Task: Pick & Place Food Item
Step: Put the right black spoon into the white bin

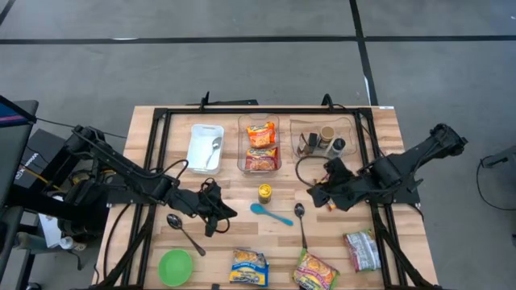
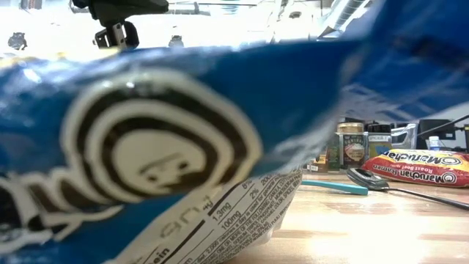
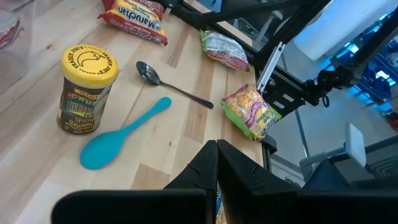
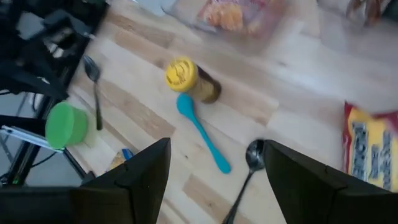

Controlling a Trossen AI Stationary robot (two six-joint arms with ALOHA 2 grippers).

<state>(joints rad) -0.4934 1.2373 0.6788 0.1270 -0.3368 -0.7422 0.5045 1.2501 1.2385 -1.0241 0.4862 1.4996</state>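
**Open right jaws faced the seasoning jar**

The right gripper (image 1: 317,196) hung spread and empty; the seasoning jar (image 4: 189,79) stood upright ahead of its fingers, a blue spoon (image 4: 201,132) lying between. The left gripper (image 1: 223,213), clenched on nothing, sat about as near. Only the left wrist view showed the jar's label; the low view was blocked by a packet (image 2: 146,147).

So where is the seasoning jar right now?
In the high view the seasoning jar stands upright near the table's middle, just in front of the clear tray of noodle packs, with the blue spoon right in front of it.
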